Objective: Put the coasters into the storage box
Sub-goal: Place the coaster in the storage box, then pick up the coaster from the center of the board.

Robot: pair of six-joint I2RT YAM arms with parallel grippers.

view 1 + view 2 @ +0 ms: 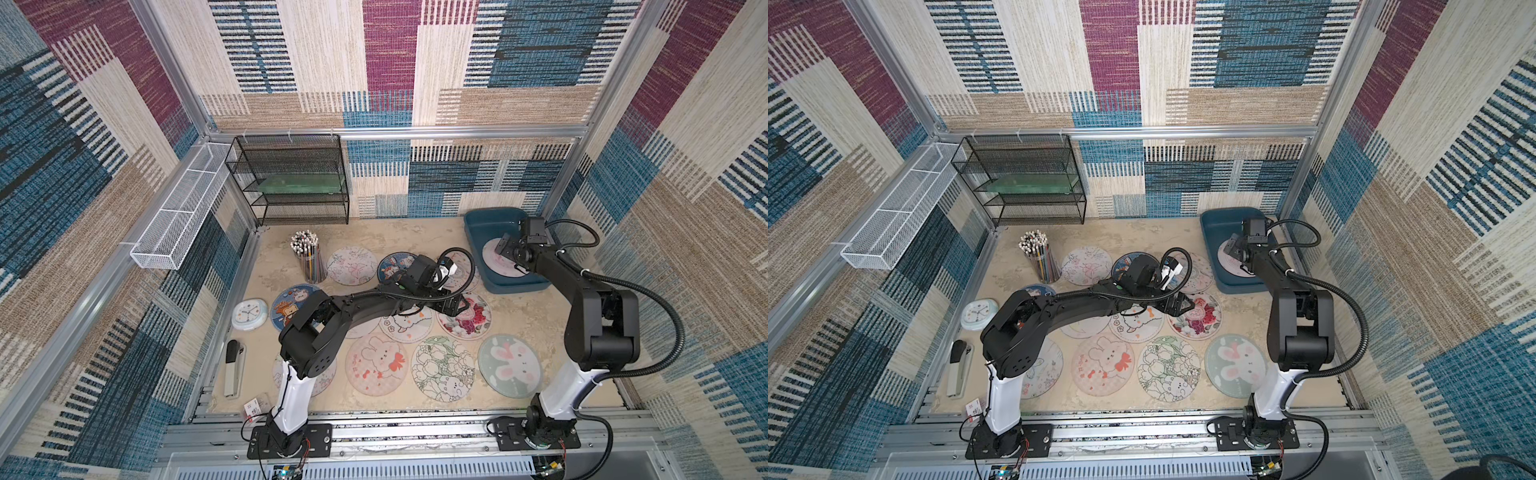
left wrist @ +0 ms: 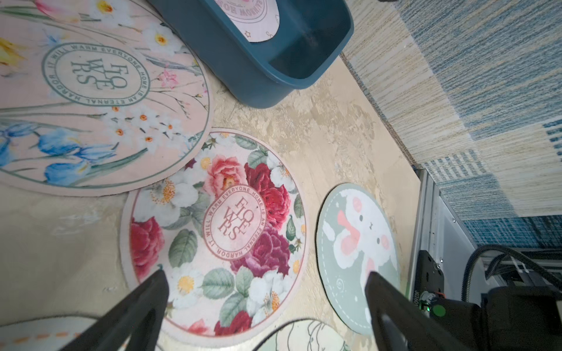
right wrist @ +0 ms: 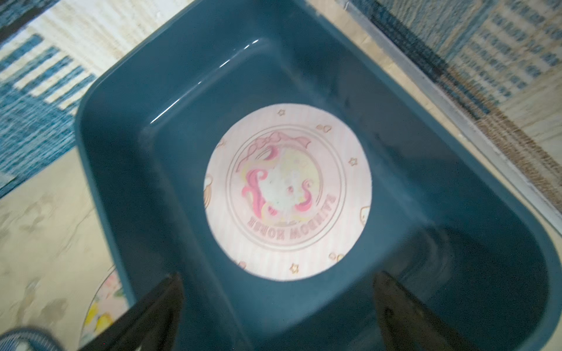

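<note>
Storage box [image 1: 478,232]: dark teal tray, sitting at the far right corner of the tabletop [image 1: 519,320], close against the right wall. It is holding one pink coaster [image 3: 287,191] with a horse print, lying flat on its floor; much of the floor is showing bare.

Right gripper [image 3: 276,316]: hanging over the box with jaws spread wide, carrying nothing.

Left gripper [image 2: 264,291]: hovering low over the rose coaster [image 2: 213,231] near the tabletop's middle, jaws parted, nothing between them.

Coasters outstanding: about eleven are lying on the tabletop, among them the pale-green rabbit coaster [image 1: 510,365] near the front right and the flower-text coaster [image 2: 91,91], whose rim is overlapping the rose coaster's edge, just beside the box wall.

Progress, as a judgement: early; one stored, the bulk remaining.

Room: bare tabletop is lying between rose coaster and box, offering an approach lane. The overlapping rims are likely complicating a clean pinch.
</note>
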